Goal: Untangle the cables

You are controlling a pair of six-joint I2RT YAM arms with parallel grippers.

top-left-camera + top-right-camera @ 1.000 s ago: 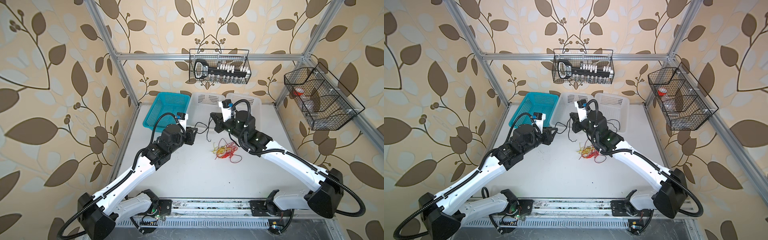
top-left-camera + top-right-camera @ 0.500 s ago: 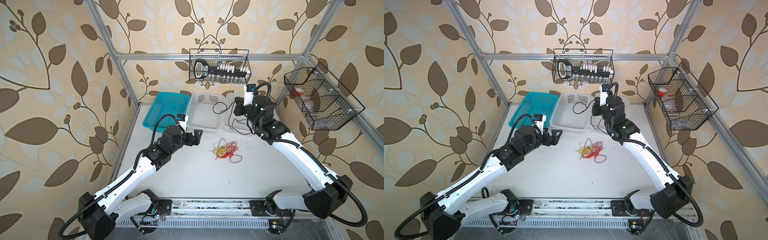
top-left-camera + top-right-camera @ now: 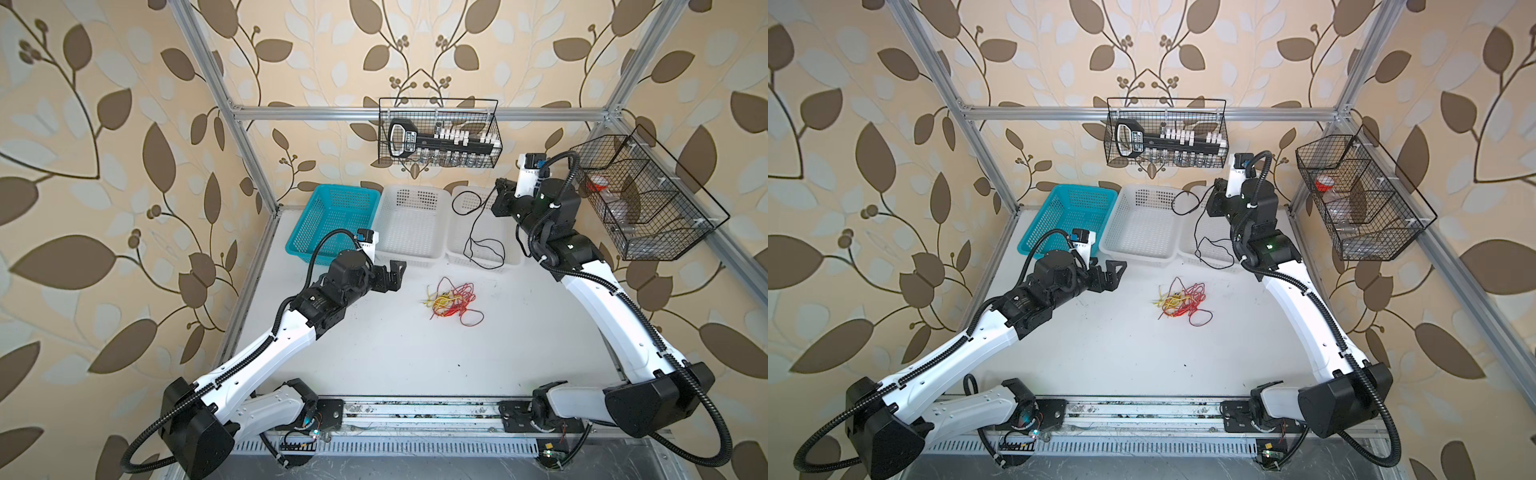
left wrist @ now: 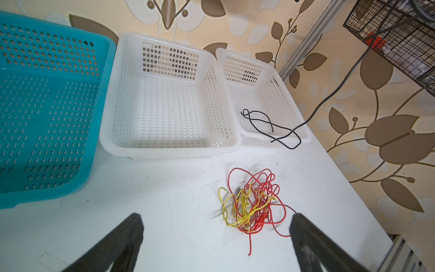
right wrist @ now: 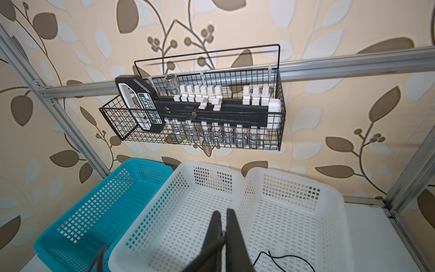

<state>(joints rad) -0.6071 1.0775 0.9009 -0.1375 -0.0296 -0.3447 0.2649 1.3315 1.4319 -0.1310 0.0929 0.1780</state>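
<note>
Fingers [image 5: 231,237] of right gripper [image 3: 498,194] pinch black cable [image 3: 473,232], its tail dangling in right basket [image 5: 337,194]; left gripper [image 4: 215,219] wide, empty. Next, likely: drop it in, then separate red-yellow tangle [image 3: 451,301].

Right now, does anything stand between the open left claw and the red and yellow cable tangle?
Nothing visible does. Only bare white table lies between the left claw and the red and yellow cable tangle.
</note>
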